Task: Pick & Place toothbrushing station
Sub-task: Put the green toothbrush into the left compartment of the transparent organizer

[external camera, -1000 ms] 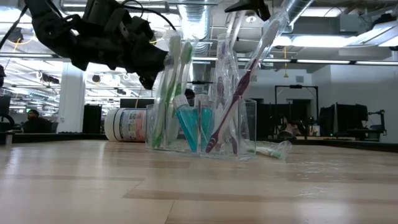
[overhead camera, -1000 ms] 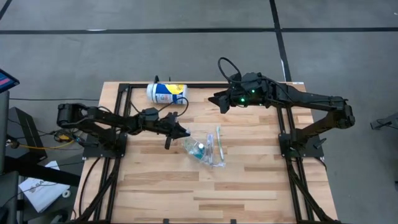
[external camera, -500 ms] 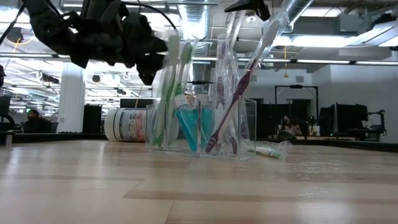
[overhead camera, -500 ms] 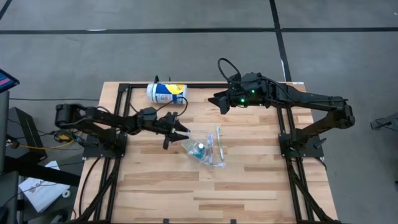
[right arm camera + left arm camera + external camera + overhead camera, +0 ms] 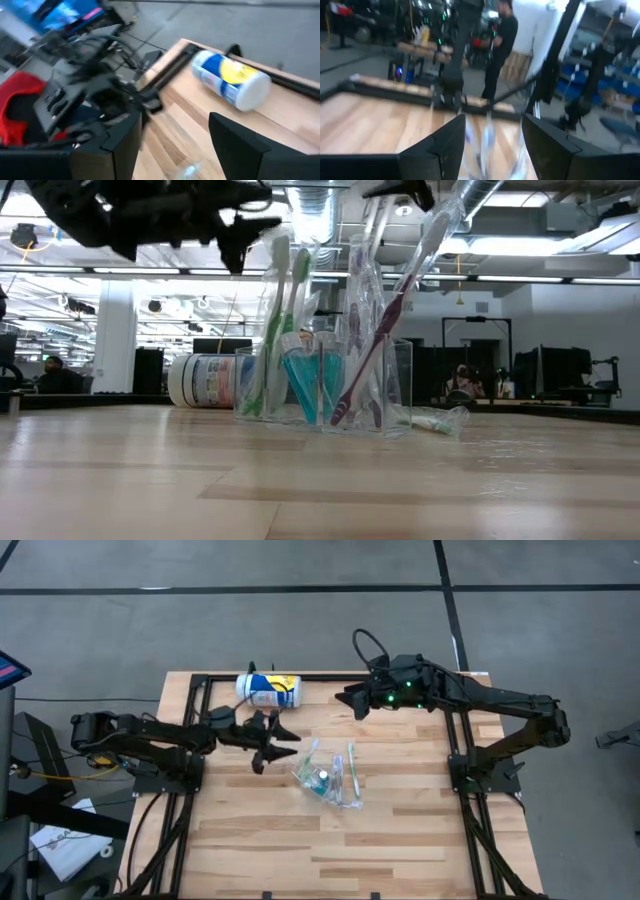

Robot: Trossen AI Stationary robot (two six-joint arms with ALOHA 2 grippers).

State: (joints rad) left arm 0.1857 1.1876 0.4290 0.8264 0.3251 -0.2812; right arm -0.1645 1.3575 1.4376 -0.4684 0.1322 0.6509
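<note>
A small clear plastic cup (image 5: 325, 780) (image 5: 322, 385) stands on its base in the middle of the table. Green, white and pink toothbrushes (image 5: 285, 310) stand in it, heads up, along with blue toothpaste tubes (image 5: 302, 385). My left gripper (image 5: 275, 745) (image 5: 245, 225) is open, up in the air just left of the brush heads, touching nothing. In its wrist view (image 5: 492, 145) the cup shows blurred between the fingers, farther off. My right gripper (image 5: 348, 700) (image 5: 175, 145) hangs open high over the far side of the table.
A white, blue and yellow canister (image 5: 268, 689) (image 5: 232, 82) lies on its side at the far edge. A pale wrapped item (image 5: 435, 420) lies on the table right of the cup. The black frame rails (image 5: 190, 720) run along the table's sides. Bare wood lies toward the near edge.
My left gripper has opened at the green toothbrush heads, then risen. The toothbrushes and the cup stand as before.
</note>
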